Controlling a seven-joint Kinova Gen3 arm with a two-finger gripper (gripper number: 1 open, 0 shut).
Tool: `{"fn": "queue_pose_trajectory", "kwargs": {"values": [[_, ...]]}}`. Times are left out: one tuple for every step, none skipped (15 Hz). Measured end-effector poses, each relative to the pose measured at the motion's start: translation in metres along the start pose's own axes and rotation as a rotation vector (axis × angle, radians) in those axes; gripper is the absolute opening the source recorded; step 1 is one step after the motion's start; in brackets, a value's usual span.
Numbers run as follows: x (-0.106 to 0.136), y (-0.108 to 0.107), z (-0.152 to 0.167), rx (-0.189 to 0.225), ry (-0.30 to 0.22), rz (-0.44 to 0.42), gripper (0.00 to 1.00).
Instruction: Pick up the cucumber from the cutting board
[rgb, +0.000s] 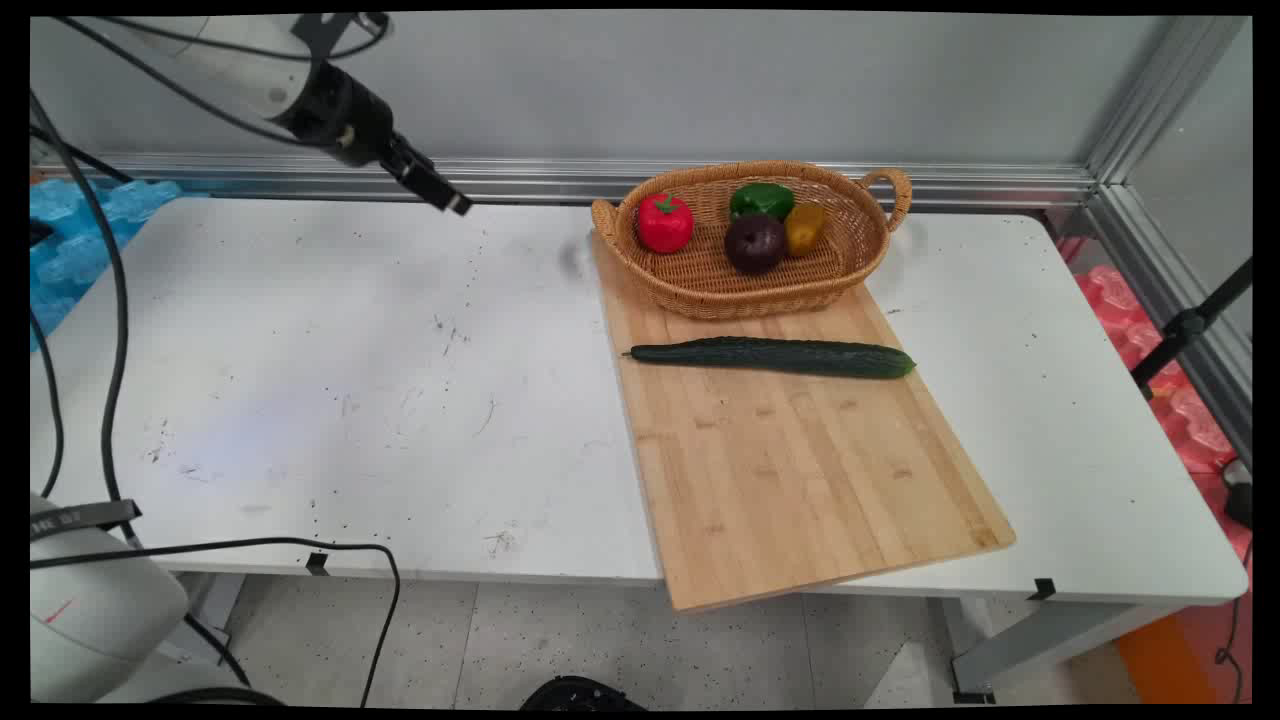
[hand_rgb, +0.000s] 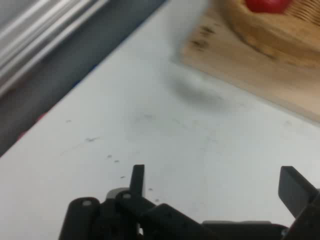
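Observation:
My gripper (rgb: 455, 205) hangs above the table's far left-centre, near the back wall, pointing down to the right. In the hand view its fingers (hand_rgb: 137, 177) stand wide apart with only bare white table between them, so the gripper (hand_rgb: 215, 182) is open and empty. The nearest thing is a wicker basket (rgb: 860, 262) to its right, standing on the far end of a wooden cutting board (rgb: 800, 470). The basket holds a red tomato (rgb: 664, 222), a green pepper (rgb: 761, 200), a dark purple fruit (rgb: 754, 243) and a yellow pepper (rgb: 805, 227). A long dark green cucumber (rgb: 770, 357) lies across the board. The hand view shows the basket's edge (hand_rgb: 260, 35), the tomato (hand_rgb: 267, 4) and the board's corner (hand_rgb: 220, 55).
The white table (rgb: 330, 380) stretches out left of the board. Black cables (rgb: 110, 300) hang at the left edge. A metal rail (rgb: 550, 180) runs along the back wall. Blue packing (rgb: 70, 230) lies at the left, pink packing (rgb: 1180, 400) at the right.

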Motion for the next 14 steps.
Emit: {"fn": "queue_pose_trajectory", "kwargs": {"values": [[-0.001,0.005,-0.001,-0.022,-0.003,0.035,1.0],[-0.001,0.01,-0.001,-0.045,-0.006,0.07,1.0],[-0.002,0.016,-0.001,-0.071,-0.009,0.112,1.0],[-0.002,0.022,-0.001,-0.097,-0.012,0.154,1.0],[-0.003,0.027,-0.001,-0.12,-0.015,0.189,1.0],[-0.003,0.034,0.0,-0.151,-0.018,0.236,1.0],[-0.003,0.04,0.001,-0.174,-0.019,0.271,1.0],[-0.003,0.045,0.003,-0.196,-0.019,0.303,1.0],[-0.002,0.052,0.004,-0.22,-0.019,0.339,1.0],[-0.001,0.058,0.007,-0.243,-0.017,0.372,1.0],[0.001,0.064,0.01,-0.261,-0.015,0.399,1.0],[0.003,0.071,0.014,-0.282,-0.013,0.427,1.0],[0.005,0.077,0.018,-0.301,-0.008,0.452,1.0],[0.008,0.083,0.022,-0.315,-0.005,0.471,1.0]]}}
